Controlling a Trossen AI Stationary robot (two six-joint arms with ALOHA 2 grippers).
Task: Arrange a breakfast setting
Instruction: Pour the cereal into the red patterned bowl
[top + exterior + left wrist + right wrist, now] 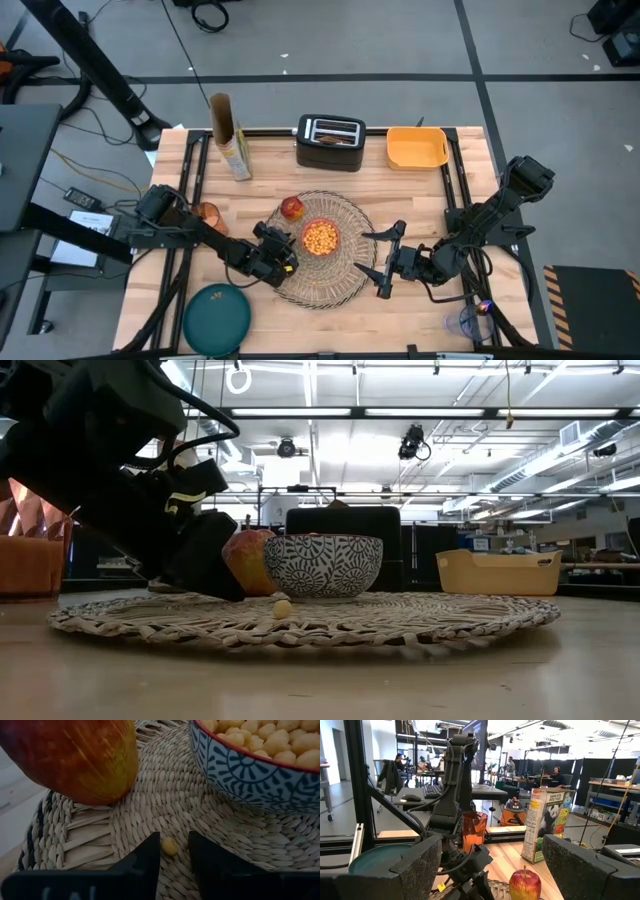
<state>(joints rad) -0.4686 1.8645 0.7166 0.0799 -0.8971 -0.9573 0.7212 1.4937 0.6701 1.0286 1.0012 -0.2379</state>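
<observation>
Placemat point(322, 247) taken as landmark: round, woven straw, lying flat at the middle of the wooden table point(420, 190).

Bowl point(320, 237), blue-patterned outside with a red rim, sits near the placemat's centre and is full of pale round cereal pieces. Apple point(292, 208) rests on the placemat's far-left edge, just beside the bowl but apart from it.

One loose cereal piece point(170, 846) lies on the weave in front of the bowl, on the side toward the left arm.

Left gripper point(173, 855) is low over the placemat's left part, fingertips on the straw, fingers narrowed to either side of the loose piece. A small gap shows only on the right side; cannot tell whether the piece is pinched.

Right gripper point(388, 258) hovers at the placemat's right edge, fingers spread wide, holding nothing.

Off the placemat:
- teal plate point(217, 319), near-left, at the table's front edge;
- orange cup point(209, 217), to the left, upright;
- cereal box point(230, 140), far-left, upright;
- black toaster point(330, 142), straight behind;
- yellow bin point(417, 147), far-right.

Spoon and toast slice: not made out.
</observation>
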